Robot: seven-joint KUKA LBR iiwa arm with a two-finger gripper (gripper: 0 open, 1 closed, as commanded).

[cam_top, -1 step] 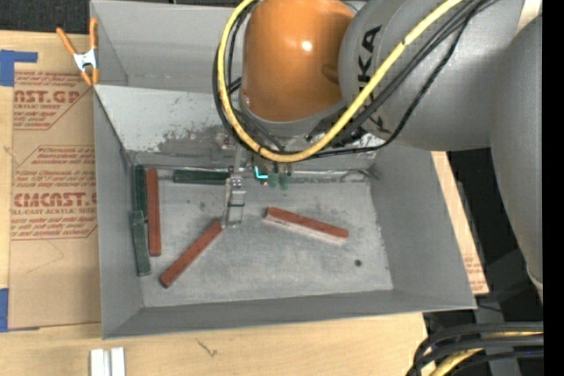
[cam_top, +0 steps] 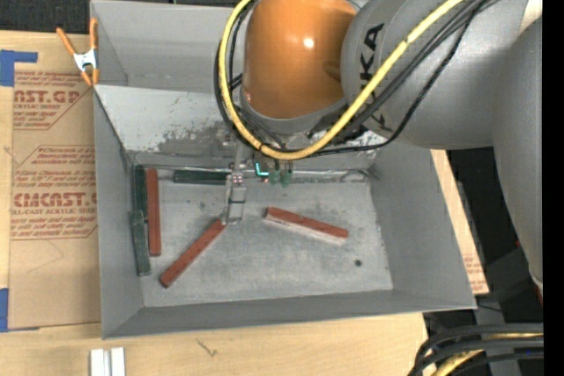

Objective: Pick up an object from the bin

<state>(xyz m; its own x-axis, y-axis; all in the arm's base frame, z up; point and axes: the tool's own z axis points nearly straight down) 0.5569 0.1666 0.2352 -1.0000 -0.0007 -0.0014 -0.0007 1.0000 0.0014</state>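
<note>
Gripper [cam_top: 236,205] sits low at far-right end of diagonal red-brown stick [cam_top: 192,253], prob. lined up to grab it; can't tell whether open or holding.

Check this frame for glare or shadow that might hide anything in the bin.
Camera view: a bright highlight sits on the arm's orange cover, with no such glare on the bin floor. The floor is evenly lit, so the slanted red-brown stick and the red stick near the gripper are plain to see. The dark green stick by the left wall lies in slight shade.
</note>
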